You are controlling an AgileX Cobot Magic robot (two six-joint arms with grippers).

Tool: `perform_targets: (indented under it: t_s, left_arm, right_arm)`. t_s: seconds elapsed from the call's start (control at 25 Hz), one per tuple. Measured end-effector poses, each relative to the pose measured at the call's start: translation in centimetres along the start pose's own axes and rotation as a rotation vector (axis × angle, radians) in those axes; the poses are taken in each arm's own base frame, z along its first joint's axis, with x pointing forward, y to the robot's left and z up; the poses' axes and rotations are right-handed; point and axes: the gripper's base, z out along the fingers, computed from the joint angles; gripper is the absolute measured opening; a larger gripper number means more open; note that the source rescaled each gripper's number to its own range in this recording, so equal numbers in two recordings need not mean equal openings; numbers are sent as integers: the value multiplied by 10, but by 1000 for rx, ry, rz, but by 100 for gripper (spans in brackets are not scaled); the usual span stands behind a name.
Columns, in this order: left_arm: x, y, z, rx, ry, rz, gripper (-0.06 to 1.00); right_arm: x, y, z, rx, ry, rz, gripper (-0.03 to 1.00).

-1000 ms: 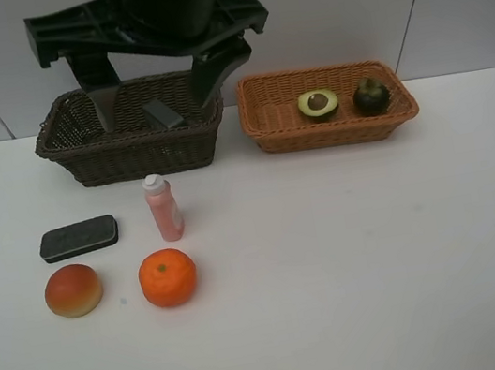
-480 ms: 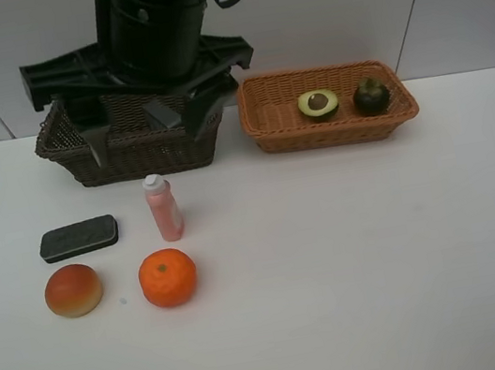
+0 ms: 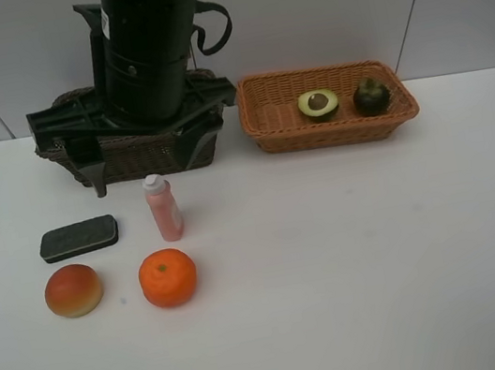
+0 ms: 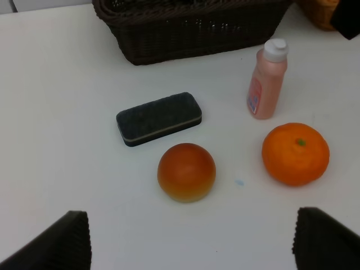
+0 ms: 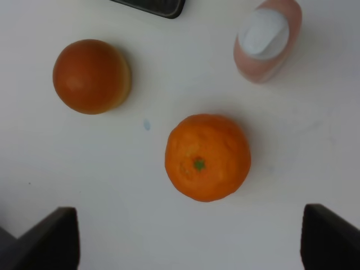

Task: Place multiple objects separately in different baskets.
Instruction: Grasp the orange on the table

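Note:
The eraser block [image 3: 79, 238], pink bottle [image 3: 164, 208], peach-coloured fruit [image 3: 73, 290] and orange [image 3: 168, 277] sit on the white table in front of the dark brown basket [image 3: 147, 154]. The halved avocado [image 3: 317, 103] and mangosteen [image 3: 370, 95] lie in the light basket [image 3: 334, 132]. My right gripper [image 3: 147, 164] hangs open and empty high over the table, looking straight down on the orange [image 5: 207, 157]. My left gripper [image 4: 190, 216] is open and empty, facing the fruit [image 4: 186, 171]; it is outside the exterior view. The black bottle and marker are hidden.
The right arm's black forearm [image 3: 149, 49] covers most of the dark basket's inside. The table [image 3: 382, 248] is white, with a grey wall behind the baskets. The dark basket's front wall [image 4: 197, 28] shows in the left wrist view.
The open right gripper has come down and now covers the dark basket. A dark item seen inside the basket earlier is hidden. The objects have not moved.

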Motion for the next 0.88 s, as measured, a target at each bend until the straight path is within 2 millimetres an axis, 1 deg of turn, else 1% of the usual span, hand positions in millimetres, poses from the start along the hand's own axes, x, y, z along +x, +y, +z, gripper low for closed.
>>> perform_targets:
  t_s: [0.12, 0.36, 0.64, 0.8, 0.88]
  left_arm:
    - [0, 0, 0, 0, 0, 0, 84]
    - [0, 0, 0, 0, 0, 0, 84]
    - [0, 0, 0, 0, 0, 0, 84]
    - [0, 0, 0, 0, 0, 0, 84]
    - [0, 0, 0, 0, 0, 0, 84]
  right_arm:
    - [2, -1, 7, 19, 36, 26, 98]
    - [6, 1, 38, 25, 140, 57, 98]
    - [15, 9, 72, 34, 221, 54, 98]
    - [16, 10, 95, 38, 240, 60, 98]
    - [16, 9, 104, 39, 240, 62, 98]
